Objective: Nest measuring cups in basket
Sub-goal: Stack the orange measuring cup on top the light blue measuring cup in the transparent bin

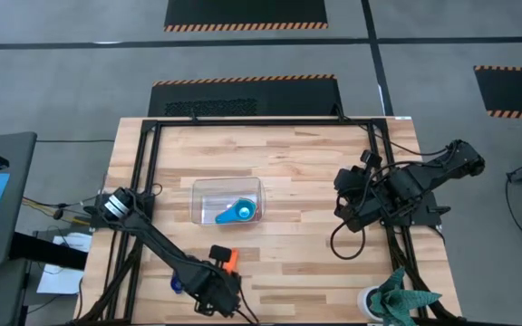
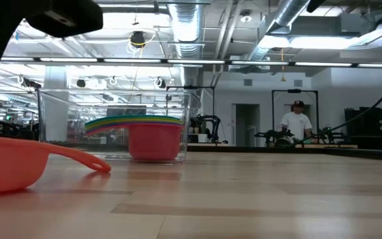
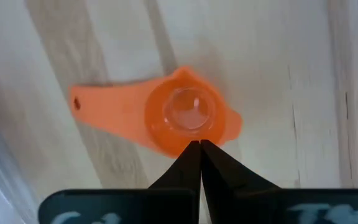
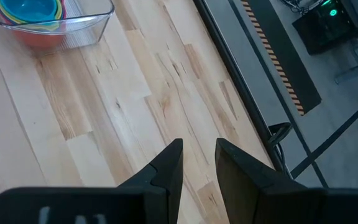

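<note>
I judge the job mostly done: the small clear plastic rectangular basket [image 1: 227, 200] already holds a nested stack of plastic measuring cups [image 2: 152, 136], red at the bottom, light blue on top. Outside it, toward the desk's near edge, the orange plastic cup [image 3: 182, 118] lies loose, a dark blue one beside it. My left gripper [image 3: 199, 146] hovers over the orange cup, fingers pressed together, empty. The right gripper [image 4: 197, 152] waits well off, fingers partly apart, holding nothing.

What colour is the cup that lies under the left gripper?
Orange. The cup shows best in the left wrist view.
</note>
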Controlling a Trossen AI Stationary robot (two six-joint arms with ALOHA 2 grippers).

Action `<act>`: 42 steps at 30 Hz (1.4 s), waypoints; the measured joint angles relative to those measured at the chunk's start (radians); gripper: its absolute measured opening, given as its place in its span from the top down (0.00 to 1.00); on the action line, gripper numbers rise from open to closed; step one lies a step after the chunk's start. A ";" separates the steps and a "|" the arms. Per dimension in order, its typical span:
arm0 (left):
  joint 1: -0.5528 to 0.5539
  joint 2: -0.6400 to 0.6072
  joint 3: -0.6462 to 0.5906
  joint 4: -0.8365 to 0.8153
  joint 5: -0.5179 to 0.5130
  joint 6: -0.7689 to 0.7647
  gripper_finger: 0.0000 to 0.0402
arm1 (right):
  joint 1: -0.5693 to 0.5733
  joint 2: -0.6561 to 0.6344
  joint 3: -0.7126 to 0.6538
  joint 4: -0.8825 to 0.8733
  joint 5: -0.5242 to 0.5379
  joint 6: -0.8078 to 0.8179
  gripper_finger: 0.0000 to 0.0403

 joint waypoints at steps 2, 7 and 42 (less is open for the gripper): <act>0.000 0.000 0.000 0.008 0.011 0.038 1.00 | 0.000 0.000 0.000 0.000 0.000 0.000 0.71; 0.000 0.000 0.000 0.011 0.027 0.132 0.98 | 0.000 0.000 0.000 0.000 0.000 0.000 0.71; -0.060 0.003 -0.085 0.065 -0.110 0.531 0.65 | 0.000 0.000 0.000 0.042 -0.004 0.029 0.71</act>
